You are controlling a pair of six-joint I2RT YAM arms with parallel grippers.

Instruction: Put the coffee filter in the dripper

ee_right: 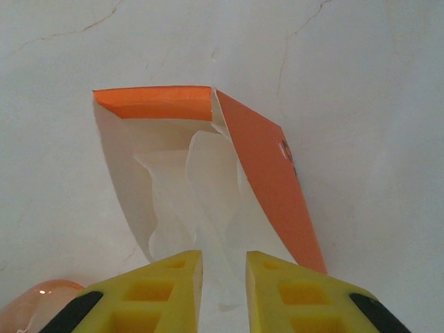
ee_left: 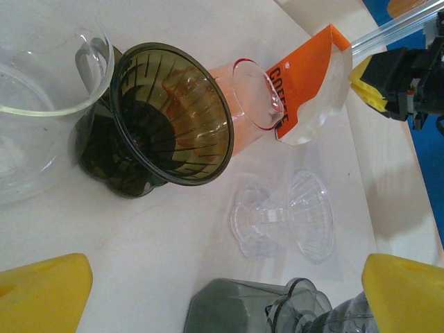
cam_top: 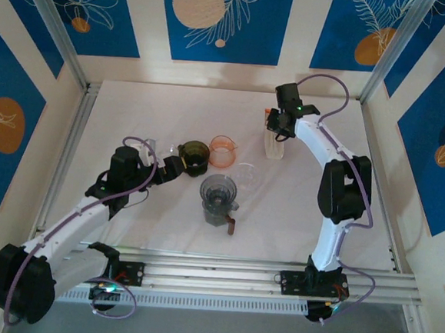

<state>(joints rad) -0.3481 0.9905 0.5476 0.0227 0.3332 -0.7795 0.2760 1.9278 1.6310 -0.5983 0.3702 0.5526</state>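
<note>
Your right gripper (ee_right: pixel 223 258), jaws narrow around a filter (ee_right: pixel 208 184) in the orange packet (ee_right: pixel 265 173), grip unclear; left gripper (ee_left: pixel 225 274) wide. Lift too fast and you may drag the packet along.

I see dark dripper (cam_top: pixel 193 156), orange jug (cam_top: pixel 223 151), grey carafe (cam_top: pixel 218 199) crowding table (cam_top: pixel 135 106) centre; far-left corner open.

Only legible txt was "COFFEE", dark caps, printed on the orange filter pack (ee_left: pixel 305 76) just beside the right fingers (ee_left: pixel 368 89) in the left wrist view. In the right wrist view the pack's orange side, just ahead of the fingers, bore a dark mark, too cut off to read.
</note>
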